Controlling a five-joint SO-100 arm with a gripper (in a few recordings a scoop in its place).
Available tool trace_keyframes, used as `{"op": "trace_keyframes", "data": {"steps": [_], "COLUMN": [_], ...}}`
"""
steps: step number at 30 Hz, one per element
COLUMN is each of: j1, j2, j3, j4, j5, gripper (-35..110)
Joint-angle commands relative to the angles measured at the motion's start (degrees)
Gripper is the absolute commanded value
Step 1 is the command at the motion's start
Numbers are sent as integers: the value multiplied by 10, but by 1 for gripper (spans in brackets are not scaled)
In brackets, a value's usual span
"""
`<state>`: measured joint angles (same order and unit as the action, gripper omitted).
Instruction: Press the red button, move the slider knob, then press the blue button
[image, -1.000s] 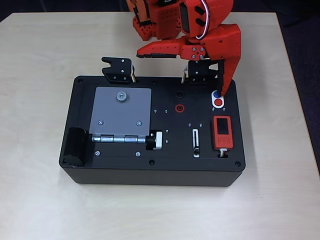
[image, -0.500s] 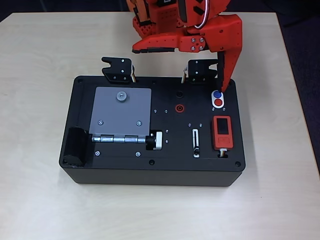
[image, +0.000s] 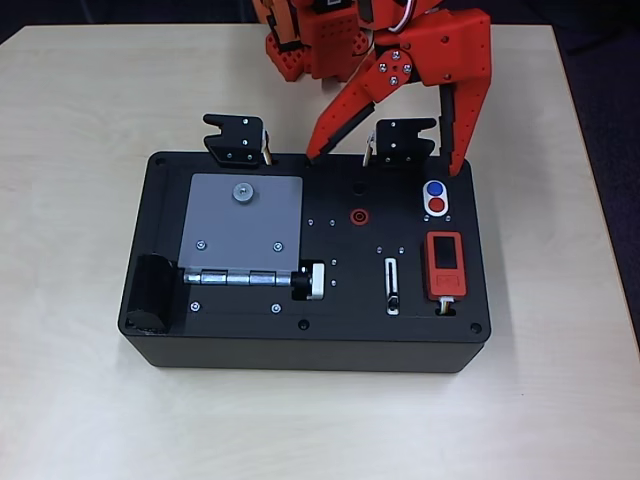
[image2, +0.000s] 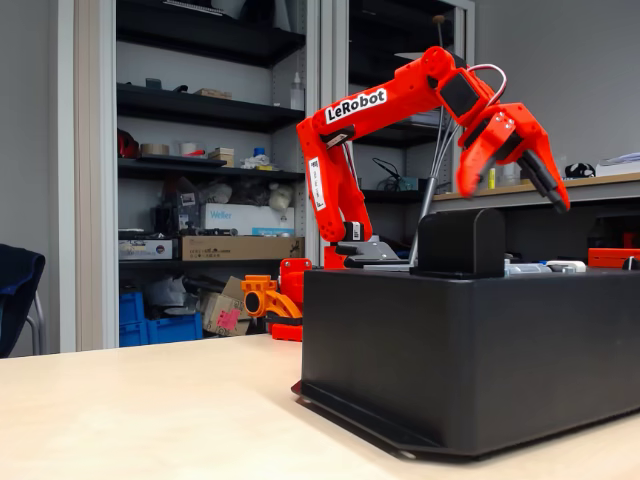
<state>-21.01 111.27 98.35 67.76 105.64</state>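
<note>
Pincer (image: 385, 165) still wide open, raised off blue button (image: 434, 189)

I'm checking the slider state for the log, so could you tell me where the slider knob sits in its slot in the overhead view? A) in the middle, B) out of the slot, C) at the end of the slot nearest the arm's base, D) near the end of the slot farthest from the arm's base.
D: the slider knob sits near the lower end of its white-rimmed slot, the end away from the arm's base.
</note>
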Motion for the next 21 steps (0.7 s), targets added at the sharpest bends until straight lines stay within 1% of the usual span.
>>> {"op": "trace_keyframes", "data": {"steps": [1, 3, 6, 10, 12, 17, 21], "j1": [2, 3, 4, 0, -1, 1, -1], "j2": [26, 33, 47, 74, 93, 168, 265], "j3": [-23, -23, -18, -3, 11, 82, 182], "j4": [4, 4, -6, -28, -40, -102, -165], "j5": [8, 6, 5, 11, 18, 20, 35], "gripper": [33, 23, 13, 7, 1, 0, 0]}}
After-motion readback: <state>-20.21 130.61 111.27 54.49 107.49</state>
